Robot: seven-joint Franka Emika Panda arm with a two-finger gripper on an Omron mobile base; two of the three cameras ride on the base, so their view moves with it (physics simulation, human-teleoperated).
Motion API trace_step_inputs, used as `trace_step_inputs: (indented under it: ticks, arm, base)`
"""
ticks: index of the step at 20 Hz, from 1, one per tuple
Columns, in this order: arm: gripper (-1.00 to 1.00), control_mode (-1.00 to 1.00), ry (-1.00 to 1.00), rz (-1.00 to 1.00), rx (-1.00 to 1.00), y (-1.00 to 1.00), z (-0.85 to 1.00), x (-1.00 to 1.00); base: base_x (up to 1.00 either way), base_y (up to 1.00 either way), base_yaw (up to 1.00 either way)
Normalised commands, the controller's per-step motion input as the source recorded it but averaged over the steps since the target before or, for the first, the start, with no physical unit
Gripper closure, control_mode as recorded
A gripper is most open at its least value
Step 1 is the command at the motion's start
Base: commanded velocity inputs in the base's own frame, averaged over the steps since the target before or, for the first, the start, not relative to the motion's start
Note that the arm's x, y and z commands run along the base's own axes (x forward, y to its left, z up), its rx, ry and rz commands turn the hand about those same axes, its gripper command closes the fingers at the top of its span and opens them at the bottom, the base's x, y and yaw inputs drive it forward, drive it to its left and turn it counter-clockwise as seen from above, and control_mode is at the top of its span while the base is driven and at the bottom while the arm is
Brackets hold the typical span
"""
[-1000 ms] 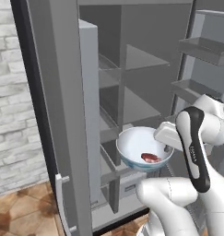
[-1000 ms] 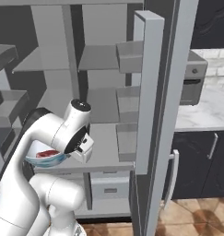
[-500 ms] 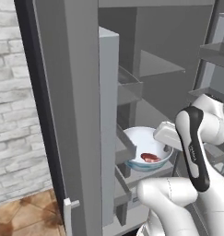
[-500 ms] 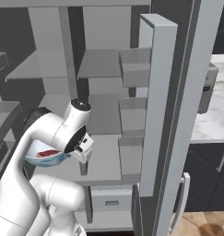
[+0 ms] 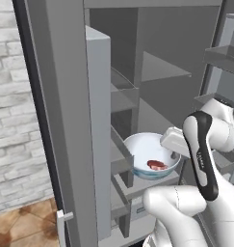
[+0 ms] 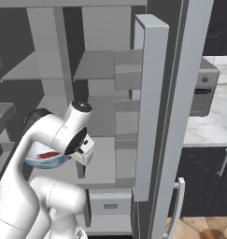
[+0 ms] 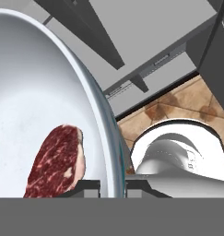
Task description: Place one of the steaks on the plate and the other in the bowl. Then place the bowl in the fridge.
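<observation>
The jaws grip the rim of the bowl [image 7: 49, 92], holding a steak [image 7: 56, 161], before the open fridge [image 5: 152, 87]; no writing legible.

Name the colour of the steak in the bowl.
Dark red with pale marbling; the steak lies in the white bowl, clearest in the hand view.

A whitewashed brick wall [image 5: 15, 120] runs along the left, meeting reddish-brown floor tiles [image 5: 22, 224] below. On the far right, a marble-topped counter [image 6: 208, 126] sits over dark cabinets [image 6: 206, 179] (bar handle on one door) — a grey appliance [image 6: 202, 93] stands on it.
</observation>
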Motion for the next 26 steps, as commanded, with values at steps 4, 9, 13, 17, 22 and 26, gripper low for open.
trace_step_inputs:
  ticks: [4,9,13,17,22,26]
  arm:
    - [1.00,1.00,0.00,0.00,0.00,0.00,0.00,0.00]
    - [1.00,1.00,0.00,0.00,0.00,0.00,0.00,0.00]
    - [1.00,1.00,0.00,0.00,0.00,0.00,0.00,0.00]
    - [1.00,-1.00,0.00,-0.02,0.00,0.00,0.00,0.00]
    - [1.00,-1.00,-0.08,-0.41,0.00,0.09,0.04,-0.13]
    - [1.00,-1.00,-0.16,-0.44,0.00,0.00,0.26,-0.55]
  base:
    - [0.05,-0.08,0.00]
    - [0.05,0.01,0.00]
    - [0.00,0.00,0.00]
    - [0.00,0.00,0.00]
    - [0.00,0.00,0.00]
    - [0.00,0.00,0.00]
